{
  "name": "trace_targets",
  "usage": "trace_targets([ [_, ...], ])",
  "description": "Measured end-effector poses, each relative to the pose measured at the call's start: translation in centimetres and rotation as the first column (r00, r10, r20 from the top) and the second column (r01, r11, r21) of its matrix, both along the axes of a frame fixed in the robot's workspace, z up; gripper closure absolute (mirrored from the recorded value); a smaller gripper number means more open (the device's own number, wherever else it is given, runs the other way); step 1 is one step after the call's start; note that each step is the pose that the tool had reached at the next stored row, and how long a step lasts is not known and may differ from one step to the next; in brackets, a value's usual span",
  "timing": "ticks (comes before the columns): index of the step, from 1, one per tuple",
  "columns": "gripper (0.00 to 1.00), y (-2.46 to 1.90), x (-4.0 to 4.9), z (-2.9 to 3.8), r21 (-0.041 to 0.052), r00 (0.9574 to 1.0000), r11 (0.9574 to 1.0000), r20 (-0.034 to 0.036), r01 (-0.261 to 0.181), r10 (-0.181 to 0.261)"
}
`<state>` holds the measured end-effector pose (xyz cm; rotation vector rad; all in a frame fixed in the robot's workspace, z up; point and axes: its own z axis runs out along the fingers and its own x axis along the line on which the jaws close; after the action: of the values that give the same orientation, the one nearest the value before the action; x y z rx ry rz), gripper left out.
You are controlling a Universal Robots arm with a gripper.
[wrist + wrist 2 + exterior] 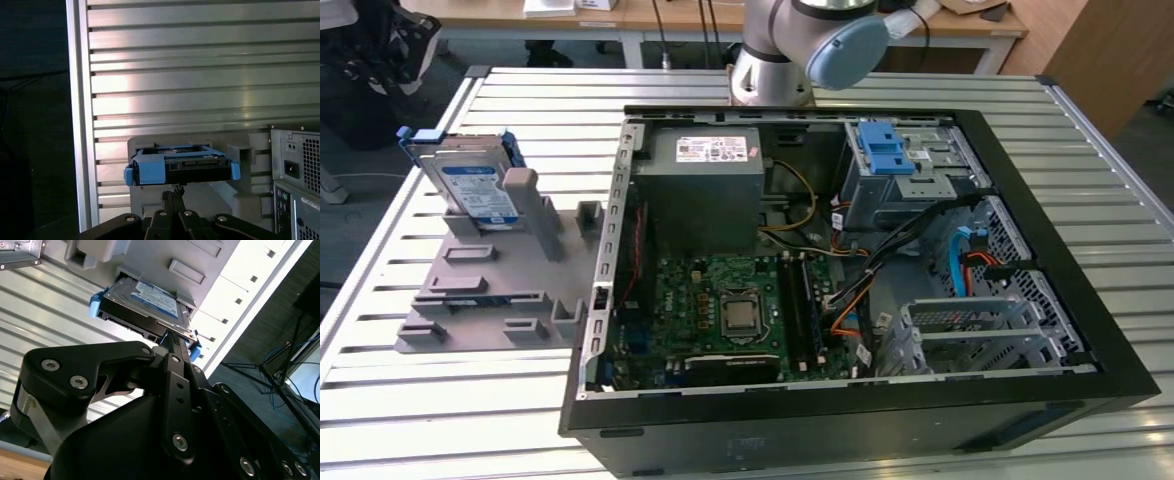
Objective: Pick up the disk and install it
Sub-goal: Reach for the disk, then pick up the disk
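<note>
One slatted metal surface point(427, 400) carries an open computer case point(1067, 395), seen beside the tool point(172, 192). In a grey holder point(480, 290), the disk point(182, 165) is stood just ahead of the tool, whose jaws are drawn narrow, gripping nothing.

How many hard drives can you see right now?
1: the disk stands propped in the grey holder at the exterior view's left, outside the computer case. Others may be hidden inside the case.
</note>
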<state>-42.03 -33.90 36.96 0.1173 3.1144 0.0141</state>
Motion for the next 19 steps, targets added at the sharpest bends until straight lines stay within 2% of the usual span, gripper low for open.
trace_targets([
  [3,0.89,0.0,-0.33,-0.04,0.0001,1.0,1.0,0.0002,0.0,0.0],
  [19,0.89,0.0,-0.36,-0.05,0.0,0.9999,0.9999,0.0,-0.016,0.016],
])
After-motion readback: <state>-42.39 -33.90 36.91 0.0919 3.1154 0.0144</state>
